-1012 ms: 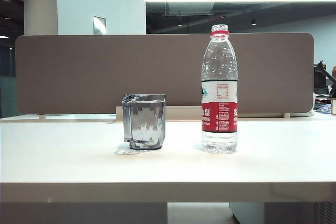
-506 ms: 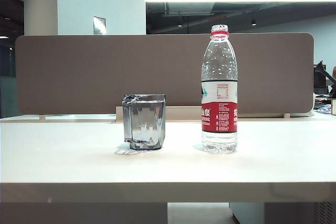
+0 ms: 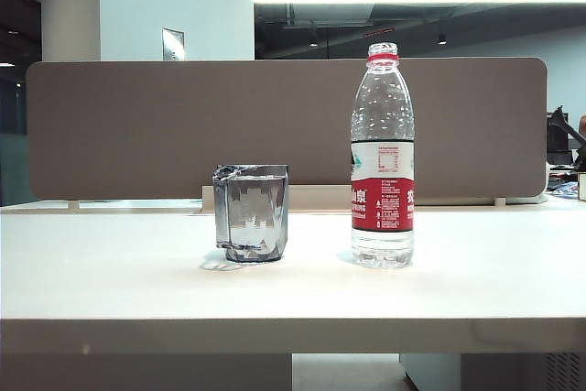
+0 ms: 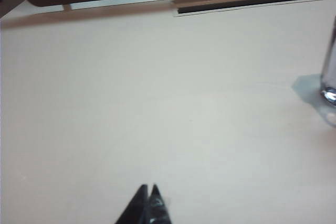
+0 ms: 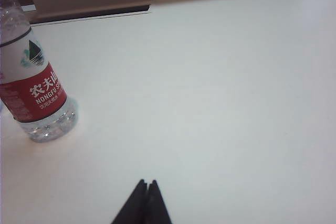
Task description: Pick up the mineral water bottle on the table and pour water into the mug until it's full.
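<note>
Exterior view showed the mineral water bottle (image 3: 382, 157) standing untouched beside the mug of water, while the left gripper (image 4: 148, 190) and right gripper (image 5: 146, 184) hung over the table (image 3: 476, 290) with tips together, empty.

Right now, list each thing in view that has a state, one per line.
mineral water bottle: upright on the table, uncapped, water only near its bottom, held by nothing.
mug: upright beside the bottle, apart from it, holds some liquid, level unclear.
left claw: shut, empty, over bare table.
right claw: shut, empty, clear of the bottle.
</note>
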`<state>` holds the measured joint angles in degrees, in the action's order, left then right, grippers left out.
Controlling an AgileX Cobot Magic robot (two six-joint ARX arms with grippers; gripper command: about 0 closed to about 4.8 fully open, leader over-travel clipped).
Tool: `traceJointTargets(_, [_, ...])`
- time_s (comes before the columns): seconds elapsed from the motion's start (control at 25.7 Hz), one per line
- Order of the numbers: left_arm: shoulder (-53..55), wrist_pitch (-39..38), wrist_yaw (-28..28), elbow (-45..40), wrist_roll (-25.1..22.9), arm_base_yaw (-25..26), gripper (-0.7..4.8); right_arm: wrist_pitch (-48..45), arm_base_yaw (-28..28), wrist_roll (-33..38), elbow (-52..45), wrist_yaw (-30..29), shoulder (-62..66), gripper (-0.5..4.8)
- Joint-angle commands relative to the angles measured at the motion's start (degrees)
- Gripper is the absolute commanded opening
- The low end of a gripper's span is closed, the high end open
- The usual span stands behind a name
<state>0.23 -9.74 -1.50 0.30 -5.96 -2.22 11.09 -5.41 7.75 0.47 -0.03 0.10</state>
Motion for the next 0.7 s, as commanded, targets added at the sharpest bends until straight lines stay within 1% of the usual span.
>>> traceJointTargets(0.04, [0.17,-0.81,-0.04,0.22,0.46,2.32,-0.02,-0.63,0.02,0.11,-0.44,0.07,-0.09,-0.05])
traceJointTargets(0.19, [0.17,-0.83,0.00,0.22,0.52,2.32,-0.02,-0.61,0.04,0.11,-0.44,0.07,-0.09,-0.05])
traceJointTargets(0.47, [0.17,-0.83,-0.02,0.22,3.67,2.19,-0.03,-0.63,0.04,0.11,-0.44,0.07,-0.09,-0.05])
traceJointTargets(0.7, [0.17,-0.79,0.02,0.22,3.61,2.19,-0.02,-0.63,0.04,0.11,-0.44,0.07,-0.09,-0.05])
